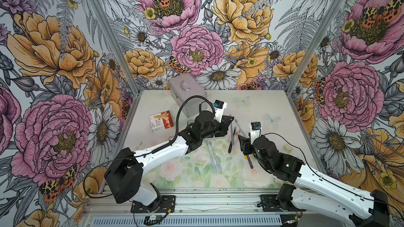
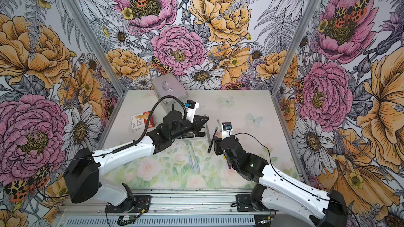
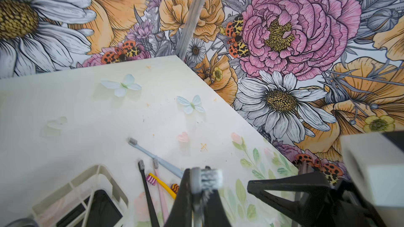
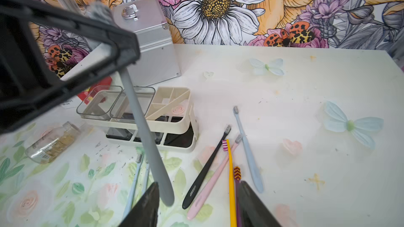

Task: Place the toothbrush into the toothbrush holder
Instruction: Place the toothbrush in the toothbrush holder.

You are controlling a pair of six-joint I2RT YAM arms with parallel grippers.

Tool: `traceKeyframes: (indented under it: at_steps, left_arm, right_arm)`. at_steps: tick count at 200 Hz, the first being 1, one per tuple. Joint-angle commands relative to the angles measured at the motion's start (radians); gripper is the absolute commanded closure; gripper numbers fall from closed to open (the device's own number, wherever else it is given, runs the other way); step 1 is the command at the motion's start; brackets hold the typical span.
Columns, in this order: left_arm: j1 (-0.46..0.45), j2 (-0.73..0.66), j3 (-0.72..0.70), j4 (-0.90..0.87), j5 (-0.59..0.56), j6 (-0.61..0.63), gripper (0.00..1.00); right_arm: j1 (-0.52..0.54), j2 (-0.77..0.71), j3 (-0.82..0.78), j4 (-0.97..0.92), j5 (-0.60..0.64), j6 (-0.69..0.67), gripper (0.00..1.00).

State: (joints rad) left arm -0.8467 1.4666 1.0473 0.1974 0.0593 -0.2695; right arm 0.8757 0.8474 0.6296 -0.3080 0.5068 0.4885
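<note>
Floral walls box in a pale table printed w/ roses and butterflies, scuffed in spots. A silver case sits at the back. In front of it the toothbrush holder stands upright and looks empty. The left gripper is clamped on the grey toothbrush just below the bristles, head up, prob. so the handle goes in first. The handle slants down in front of the holder, not yet in any section. Its end lies just beside one finger of the right gripper, whose jaws stand apart gripping nothing. It reads like a handover. Loose toothbrushes lie near the holder's slotted end.
</note>
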Motion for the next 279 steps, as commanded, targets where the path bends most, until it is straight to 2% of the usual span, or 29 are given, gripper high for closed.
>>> traceKeyframes:
  at_steps: [1,31,70,120,208,279]
  left_arm:
    - [0.005,-0.036,0.067,0.002,-0.134,0.193,1.0]
    - [0.005,-0.02,0.111,0.038,-0.261,0.385,1.0]
    - [0.052,0.028,0.07,0.164,-0.369,0.502,1.0]
    - [0.119,0.09,0.028,0.241,-0.357,0.428,1.0]
    - [0.121,0.109,0.026,0.264,-0.328,0.381,1.0]
    - [0.144,0.134,0.001,0.261,-0.244,0.234,1.0]
  right_arm:
    - [-0.029,-0.013,-0.023,0.0,0.051,0.036,0.41]
    - [-0.064,-0.014,-0.028,0.0,0.026,0.033,0.41]
    - [-0.077,-0.042,-0.04,0.0,0.016,0.025,0.41]
    - [-0.112,-0.062,-0.072,0.0,-0.013,0.044,0.4]
    - [-0.124,-0.044,-0.084,0.0,-0.027,0.061,0.4]
    - [-0.133,-0.035,-0.087,0.0,-0.029,0.064,0.4]
